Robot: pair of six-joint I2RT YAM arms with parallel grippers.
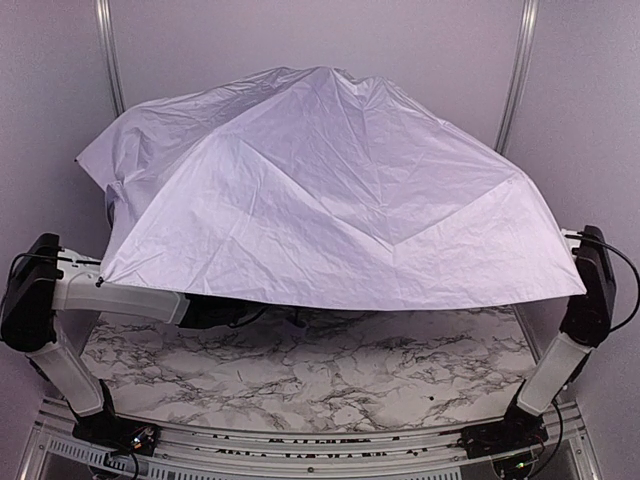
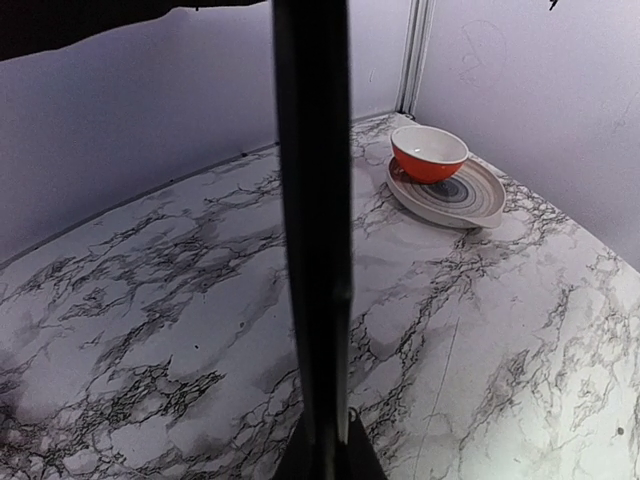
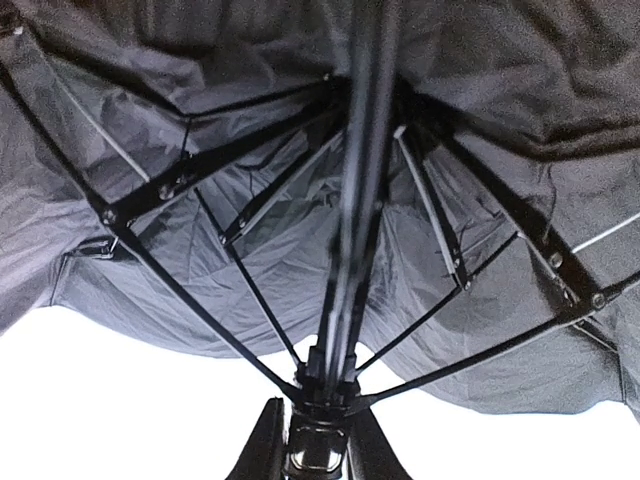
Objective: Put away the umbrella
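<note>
Under the umbrella (image 1: 330,190), left claw (image 2: 325,455) clamped on shaft (image 2: 312,200), right claw (image 3: 318,430) gripping runner (image 3: 322,385)

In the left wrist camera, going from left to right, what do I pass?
Black umbrella pole → red bowl, which sits on a striped plate whose rim reaches farthest right.

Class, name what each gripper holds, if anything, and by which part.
Both hold the umbrella: the left gripper is shut on its black shaft; the right gripper seems clamped on the hub where the ribs meet.
</note>
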